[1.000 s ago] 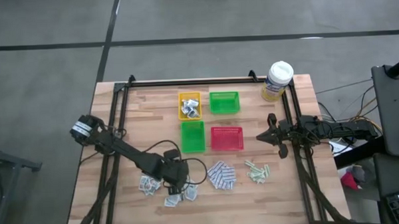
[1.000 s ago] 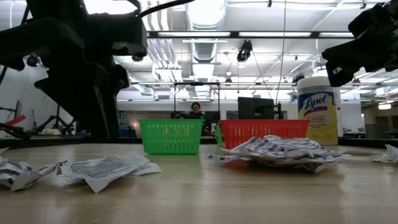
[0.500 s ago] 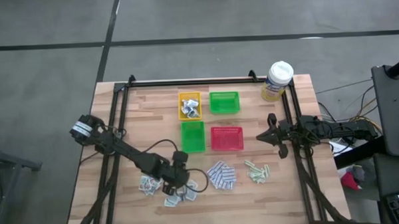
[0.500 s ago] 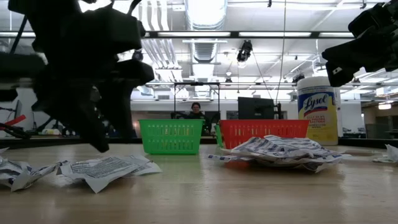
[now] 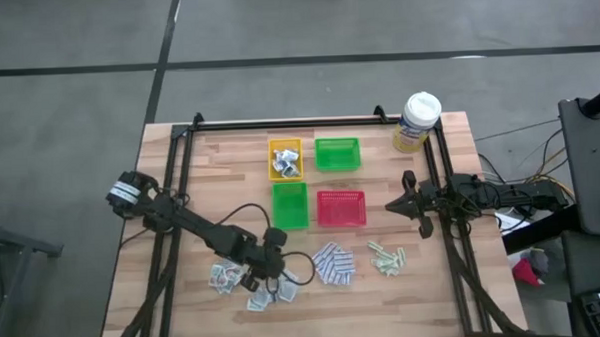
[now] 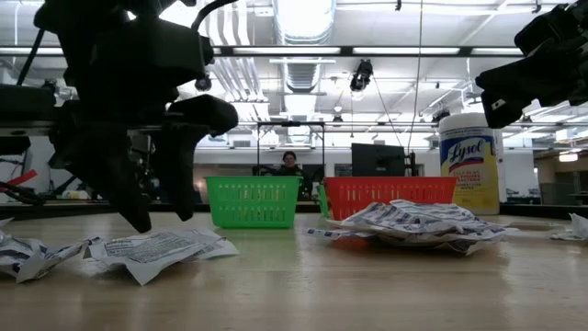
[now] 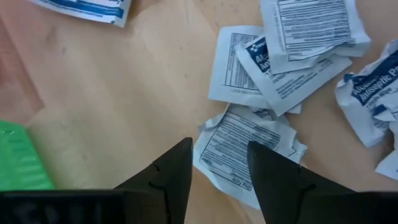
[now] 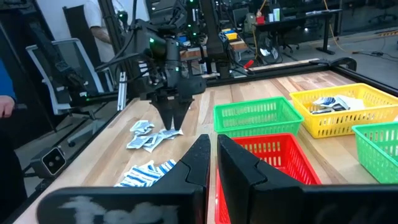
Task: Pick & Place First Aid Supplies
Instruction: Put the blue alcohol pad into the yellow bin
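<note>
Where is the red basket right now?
In the high view the red basket sits mid-table, right beside a green basket, with the blue-and-white pads just in front of it.

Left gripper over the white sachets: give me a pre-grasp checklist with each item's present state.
1. Left gripper open: ok, a gap shows between its fingers.
2. Target under it: ok, a white sachet lies below the fingertips.
3. Sachet apart from others: not ok, it overlaps neighbouring sachets.
4. Fingers touching the sachet: cannot tell.
5. Yellow tray has room: ok, only a few sachets lie in it.
6. Right gripper out of the way: ok, shut and parked at the table's right side, beside the red tray.
</note>
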Action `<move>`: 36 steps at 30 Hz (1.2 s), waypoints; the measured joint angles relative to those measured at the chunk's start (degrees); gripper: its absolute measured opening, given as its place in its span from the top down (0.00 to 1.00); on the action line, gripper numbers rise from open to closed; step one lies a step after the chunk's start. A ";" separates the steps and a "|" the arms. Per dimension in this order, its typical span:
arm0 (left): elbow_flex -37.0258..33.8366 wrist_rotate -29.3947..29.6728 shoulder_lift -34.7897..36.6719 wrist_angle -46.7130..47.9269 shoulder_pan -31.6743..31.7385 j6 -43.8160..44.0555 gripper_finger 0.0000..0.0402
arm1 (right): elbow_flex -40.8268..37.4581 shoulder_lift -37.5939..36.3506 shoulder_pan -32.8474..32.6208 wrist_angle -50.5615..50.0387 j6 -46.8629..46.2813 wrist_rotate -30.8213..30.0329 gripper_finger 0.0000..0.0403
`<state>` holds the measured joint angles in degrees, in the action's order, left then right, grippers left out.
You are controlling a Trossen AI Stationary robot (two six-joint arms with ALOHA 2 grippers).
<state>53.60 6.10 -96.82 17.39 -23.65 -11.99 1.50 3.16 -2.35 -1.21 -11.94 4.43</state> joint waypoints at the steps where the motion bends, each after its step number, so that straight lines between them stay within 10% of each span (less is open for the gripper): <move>1: 0.00 -0.77 0.00 0.00 0.23 -0.21 0.61 | -0.01 0.00 -0.01 0.00 -0.02 0.00 0.93; 36: 0.15 -8.46 -2.86 -2.05 4.19 0.03 0.80 | -0.02 0.00 0.00 0.00 0.00 0.00 0.93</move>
<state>53.76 -2.36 -99.68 15.34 -19.46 -11.97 1.48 3.16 -2.35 -1.21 -11.94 4.43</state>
